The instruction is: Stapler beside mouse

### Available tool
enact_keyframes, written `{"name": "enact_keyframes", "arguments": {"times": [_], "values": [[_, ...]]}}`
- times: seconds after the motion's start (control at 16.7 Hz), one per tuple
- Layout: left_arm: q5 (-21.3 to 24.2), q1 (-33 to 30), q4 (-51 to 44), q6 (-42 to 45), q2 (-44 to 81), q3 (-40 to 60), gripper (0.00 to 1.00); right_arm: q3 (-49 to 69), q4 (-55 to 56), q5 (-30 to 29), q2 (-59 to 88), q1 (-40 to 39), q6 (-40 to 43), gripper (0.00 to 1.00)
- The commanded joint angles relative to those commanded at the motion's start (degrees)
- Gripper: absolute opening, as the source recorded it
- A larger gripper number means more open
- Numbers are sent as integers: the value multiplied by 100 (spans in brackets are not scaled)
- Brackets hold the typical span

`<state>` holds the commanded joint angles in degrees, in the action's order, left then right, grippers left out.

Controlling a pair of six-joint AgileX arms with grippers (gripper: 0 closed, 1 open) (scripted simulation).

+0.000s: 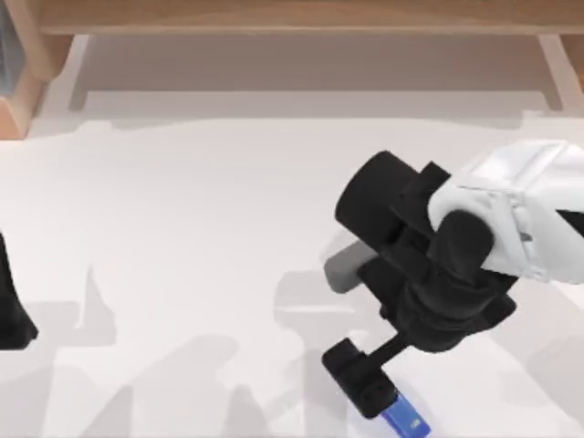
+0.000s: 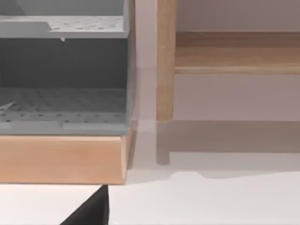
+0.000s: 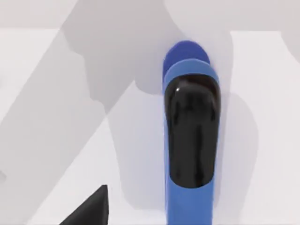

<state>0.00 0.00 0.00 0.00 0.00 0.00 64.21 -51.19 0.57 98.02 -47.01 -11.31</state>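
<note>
Right gripper (image 1: 370, 388) sits over the stapler (image 1: 404, 415) at the table's (image 1: 182, 228) front edge; can't tell its grip, could nudge it off.

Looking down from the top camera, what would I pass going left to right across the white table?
Dark parked left arm at the left edge → bare white table → right arm's black end effector → small blue stapler → white right arm casing.

A white tabletop (image 1: 182, 274) is lying under soft light, with grey shadows falling across it. At twelve o'clock a light wooden shelf frame (image 1: 301, 16) is standing; a grey perforated rack (image 2: 63, 101) is sitting on a wooden base (image 2: 61, 159).
</note>
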Motion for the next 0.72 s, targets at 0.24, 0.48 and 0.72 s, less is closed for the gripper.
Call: {"name": "enact_keyframes", "arguments": {"times": [0.24,0.48,0.72], "values": [[0,0,0,0,0,0,100,332,-312,-40,517,-296,-27,100],[0,0,0,0,0,0,100,315,-299,-36,500,-270,-25,100],[0,0,0,0,0,0,100,80,124,-41,698,-286,-25,100]]}}
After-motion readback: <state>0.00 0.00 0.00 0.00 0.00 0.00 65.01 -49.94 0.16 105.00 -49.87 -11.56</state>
